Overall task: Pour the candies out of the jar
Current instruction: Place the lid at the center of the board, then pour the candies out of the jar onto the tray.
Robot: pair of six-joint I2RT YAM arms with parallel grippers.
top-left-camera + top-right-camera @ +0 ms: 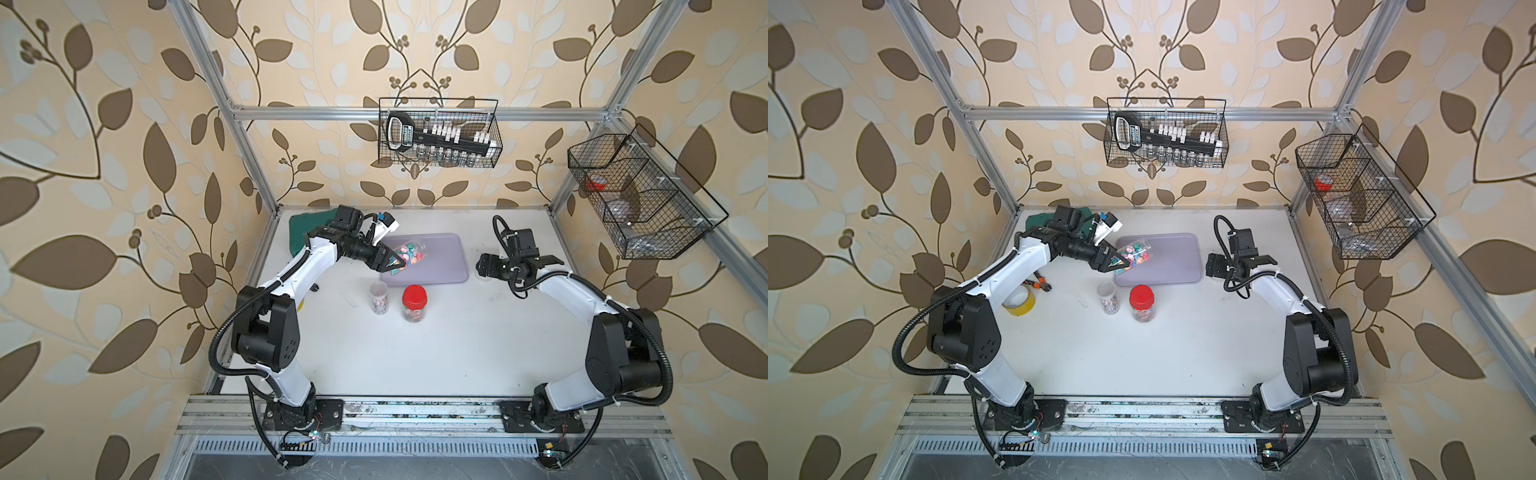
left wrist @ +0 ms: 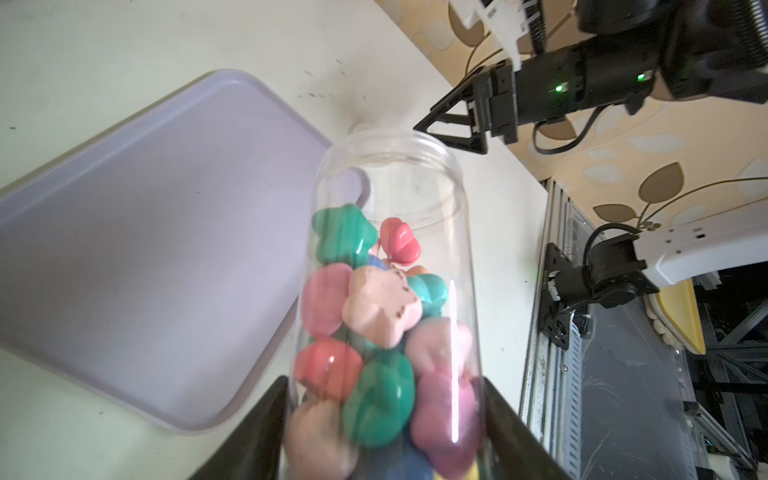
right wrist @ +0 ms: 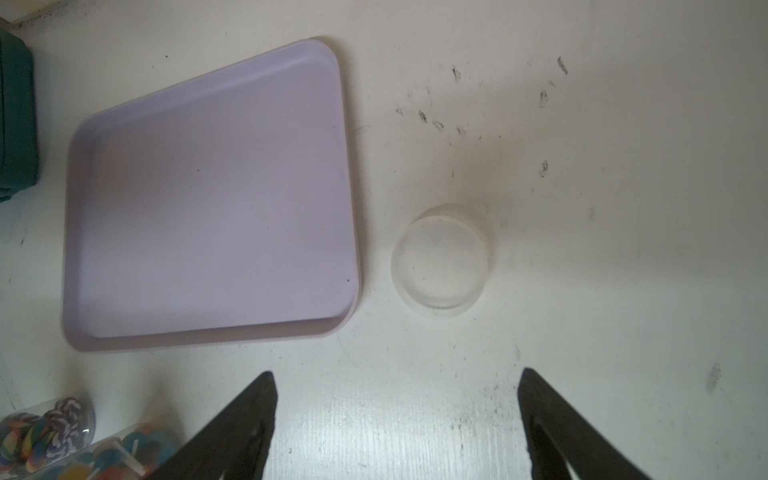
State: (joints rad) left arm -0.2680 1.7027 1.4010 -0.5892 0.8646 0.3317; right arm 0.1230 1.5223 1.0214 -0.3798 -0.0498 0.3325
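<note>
— Left wrist view: we note the left gripper (image 2: pixel 386 415) clamped on the clear jar (image 2: pixel 390 166), one finger against each side of its wall. The mouth is uncovered, and the candies (image 2: pixel 380 307) are all inside, packed toward its base.
— Agreed. In both top views we place it near frame centre, tilted over the left end of the lilac tray (image 1: pixel 440 257).
— And the right gripper (image 3: pixel 395 374)?
— Jaws wide, nothing between them, over bare table (image 3: pixel 582 291). A clear lid (image 3: pixel 439 259) lies just beside the tray.
</note>
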